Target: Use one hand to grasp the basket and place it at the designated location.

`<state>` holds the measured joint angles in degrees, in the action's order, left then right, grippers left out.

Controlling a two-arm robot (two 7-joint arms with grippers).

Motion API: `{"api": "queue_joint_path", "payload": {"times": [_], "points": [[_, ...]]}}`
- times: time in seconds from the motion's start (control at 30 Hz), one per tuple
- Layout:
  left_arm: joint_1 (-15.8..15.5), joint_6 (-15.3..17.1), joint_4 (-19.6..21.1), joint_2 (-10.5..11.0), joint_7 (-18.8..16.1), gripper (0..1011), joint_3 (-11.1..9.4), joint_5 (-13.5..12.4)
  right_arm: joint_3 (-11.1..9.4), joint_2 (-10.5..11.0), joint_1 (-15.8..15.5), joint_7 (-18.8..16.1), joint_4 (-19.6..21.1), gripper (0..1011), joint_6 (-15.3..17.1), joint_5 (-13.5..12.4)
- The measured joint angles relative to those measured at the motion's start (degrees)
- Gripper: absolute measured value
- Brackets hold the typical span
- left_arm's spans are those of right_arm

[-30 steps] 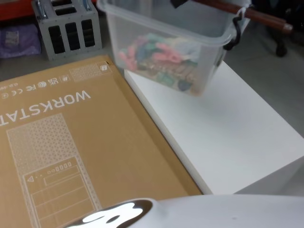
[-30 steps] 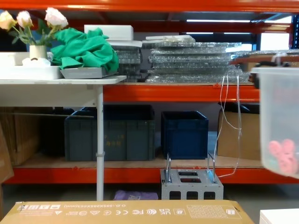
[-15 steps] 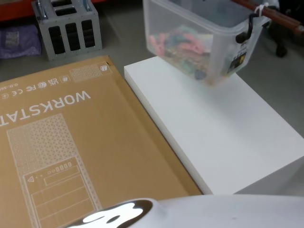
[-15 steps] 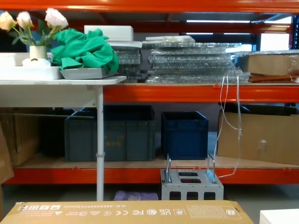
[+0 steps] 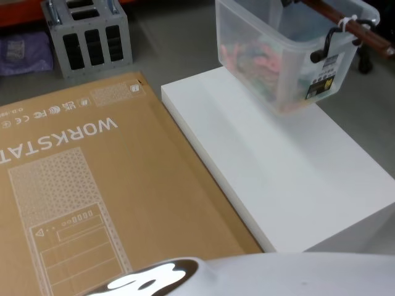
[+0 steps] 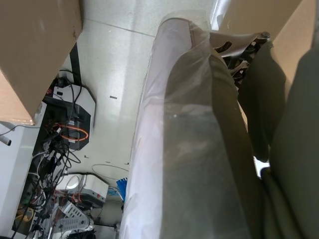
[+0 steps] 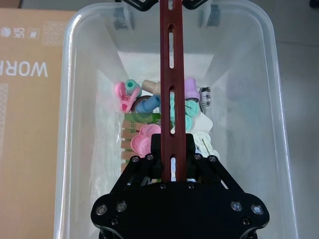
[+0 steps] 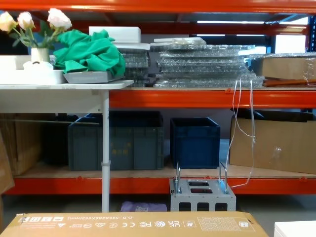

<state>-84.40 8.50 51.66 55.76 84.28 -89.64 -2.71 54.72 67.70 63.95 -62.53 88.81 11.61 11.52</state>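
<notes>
My right gripper is clamped on the basket's black handle, its slotted red-brown fingers closed. Those fingers run lengthwise over the open top of the basket, so the tub hangs under my wrist. Inside it lies a jumble of small pink, teal and purple pieces bunched around the middle of its floor. From the head camera I see the basket at the far right, over the far end of the white platform, slightly tilted, with a dark label on its right end wall. I cannot tell whether its base touches the platform or hangs just above it. The fingers slant away over its right end. To the left of the platform, flush along its edge, lies the long cardboard box. Beyond that box a grey slotted metal block stands on the floor. From the chest camera, two dark crates sit on the low orange shelf behind the block. My left wrist camera looks down past a plastic-wrapped shape to a tangle of cables on the floor.
</notes>
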Motion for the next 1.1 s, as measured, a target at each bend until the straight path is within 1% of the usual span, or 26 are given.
{"api": "queue_joint_path", "payload": {"times": [0.1, 0.23, 0.3, 0.43, 0.8, 1.1], "points": [[0.00, 0.00, 0.00, 0.00, 0.00, 0, 0.00, 0.00, 0.36, -0.68, -0.34, -0.59, -1.00, 244, 0.15, 0.41], [0.00, 0.00, 0.00, 0.00, 0.00, 0, 0.00, 0.00, 0.88, -2.13, -0.95, -2.04, -3.16, 244, 0.11, 0.92], [0.00, 0.00, 0.00, 0.00, 0.00, 0, 0.00, 0.00, 1.03, -2.89, -1.25, -2.90, -4.42, 244, -0.19, 0.93], [0.00, 0.00, 0.00, 0.00, 0.00, 0, 0.00, 0.00, 1.24, -3.77, -1.85, -3.98, -5.66, 244, -0.67, 0.88], [0.00, 0.00, 0.00, 0.00, 0.00, 0, 0.00, 0.00, 1.49, -5.77, -3.46, -6.22, -7.91, 244, -1.36, 1.06], [0.00, 0.00, 0.00, 0.00, 0.00, 0, 0.00, 0.00, 1.88, -7.60, -4.56, -8.40, -9.73, 242, -1.57, 1.83]]}}
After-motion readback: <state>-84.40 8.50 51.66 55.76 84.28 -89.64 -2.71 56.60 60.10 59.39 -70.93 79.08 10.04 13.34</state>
